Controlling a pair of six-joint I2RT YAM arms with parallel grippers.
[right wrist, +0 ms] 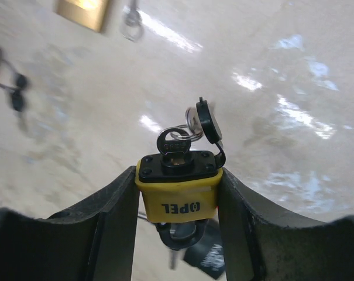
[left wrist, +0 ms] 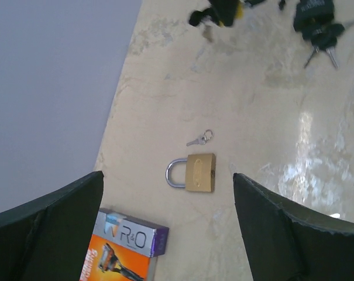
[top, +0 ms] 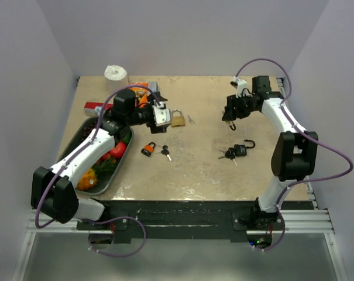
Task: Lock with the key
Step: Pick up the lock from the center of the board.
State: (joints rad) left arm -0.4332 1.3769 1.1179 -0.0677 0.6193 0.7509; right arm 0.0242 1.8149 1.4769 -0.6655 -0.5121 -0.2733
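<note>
My right gripper [right wrist: 178, 193] is shut on a yellow padlock [right wrist: 178, 196] with a black top, held above the table at the right back [top: 230, 114]. A black-headed key [right wrist: 174, 143] sits in its keyhole, with a ring and a black dust cap hanging beside it. My left gripper [left wrist: 168, 225] is open and empty, hovering above a brass padlock [left wrist: 199, 172] that lies on the table [top: 177, 118]. A small loose key [left wrist: 200, 139] lies just beyond the brass padlock.
A black padlock with keys [top: 238, 150] and an orange padlock with keys [top: 149, 148] lie mid-table. A razor box [left wrist: 127, 252] lies near my left fingers. A grey tray [top: 85, 130] of food stands at the left, a paper roll [top: 116, 73] at the back.
</note>
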